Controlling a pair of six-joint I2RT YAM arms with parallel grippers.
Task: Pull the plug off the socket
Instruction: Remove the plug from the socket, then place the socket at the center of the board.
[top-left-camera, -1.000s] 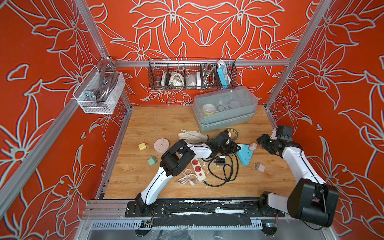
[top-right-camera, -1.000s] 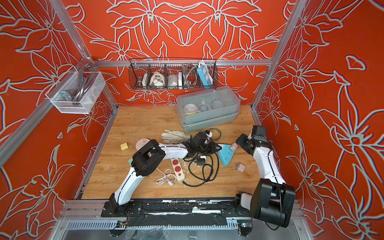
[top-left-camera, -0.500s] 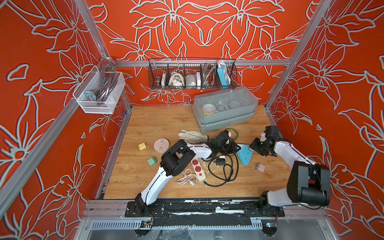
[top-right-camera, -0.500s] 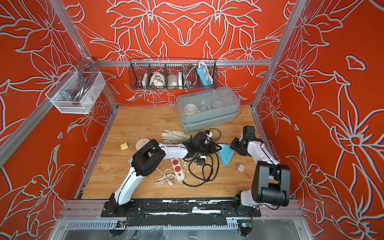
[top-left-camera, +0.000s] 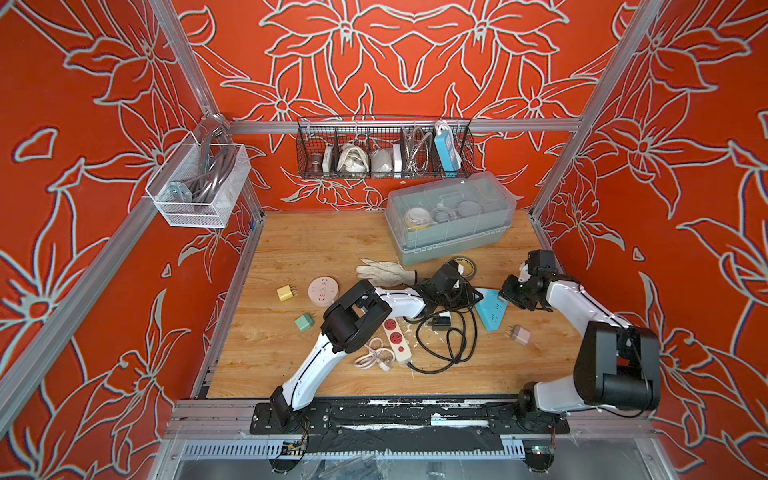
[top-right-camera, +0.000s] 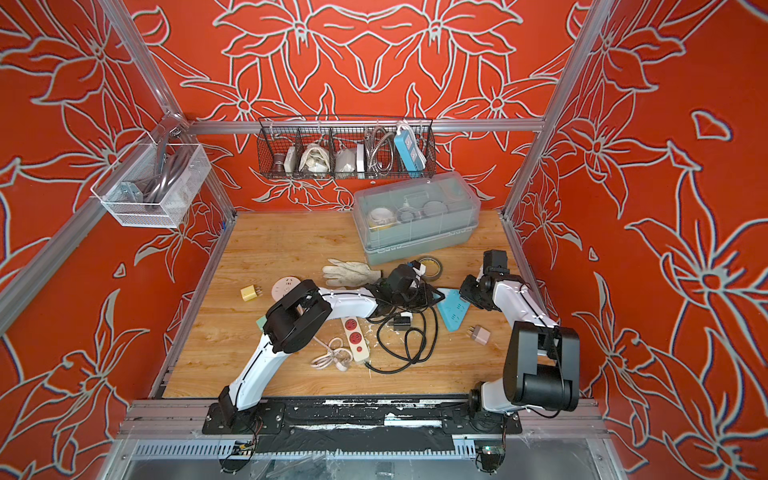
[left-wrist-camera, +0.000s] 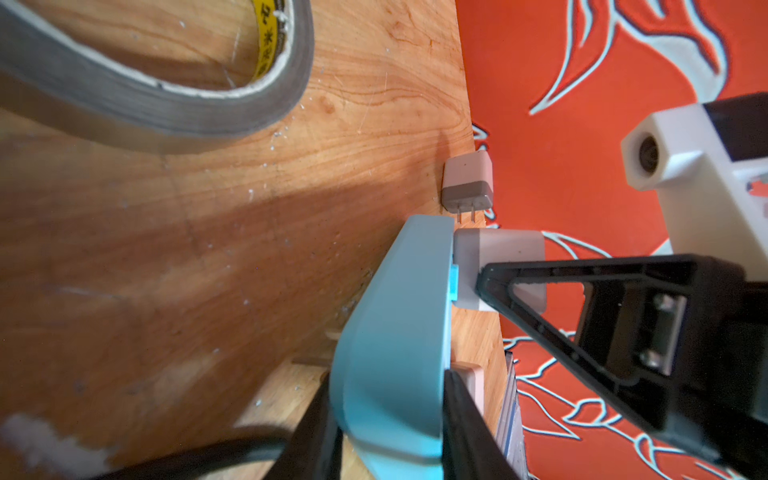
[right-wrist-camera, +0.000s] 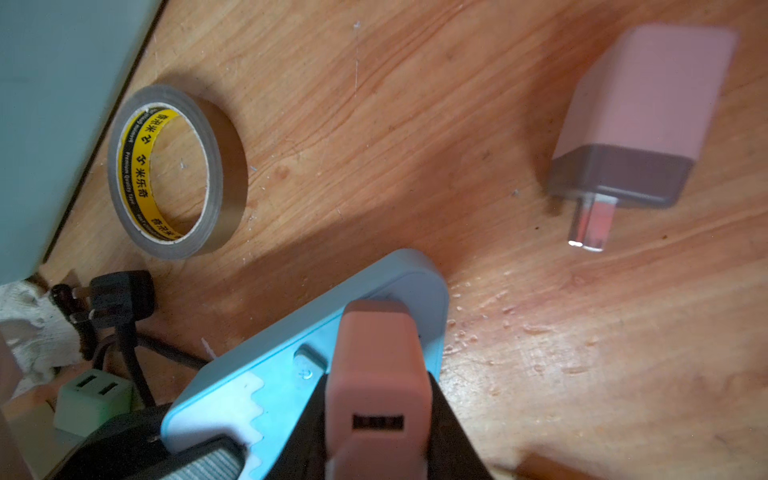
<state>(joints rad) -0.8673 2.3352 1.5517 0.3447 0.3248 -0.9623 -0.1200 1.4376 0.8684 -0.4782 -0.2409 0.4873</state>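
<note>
The socket is a light blue power strip (top-left-camera: 492, 311) (top-right-camera: 455, 311) lying on the wooden table right of centre. My left gripper (left-wrist-camera: 388, 399) is shut on one end of the strip (left-wrist-camera: 390, 332), a black finger on each side. A pink plug (right-wrist-camera: 378, 365) with a USB port stands in the strip's (right-wrist-camera: 270, 374) face. My right gripper (right-wrist-camera: 378, 409) is shut on this plug, which also shows in the left wrist view (left-wrist-camera: 498, 253) seated against the strip. In both top views the right gripper (top-left-camera: 509, 291) hides the plug.
A loose pink charger (top-left-camera: 519, 334) (right-wrist-camera: 636, 124) lies just beside the strip. A tape roll (top-left-camera: 465, 266), a black cable coil (top-left-camera: 449, 345), a white strip with red sockets (top-left-camera: 397, 338) and a glove (top-left-camera: 386, 272) crowd the middle. A lidded grey box (top-left-camera: 451, 220) stands behind.
My right arm has come down a little at the blue strip, and its gripper has shut on the pink plug. The left arm has not moved.
</note>
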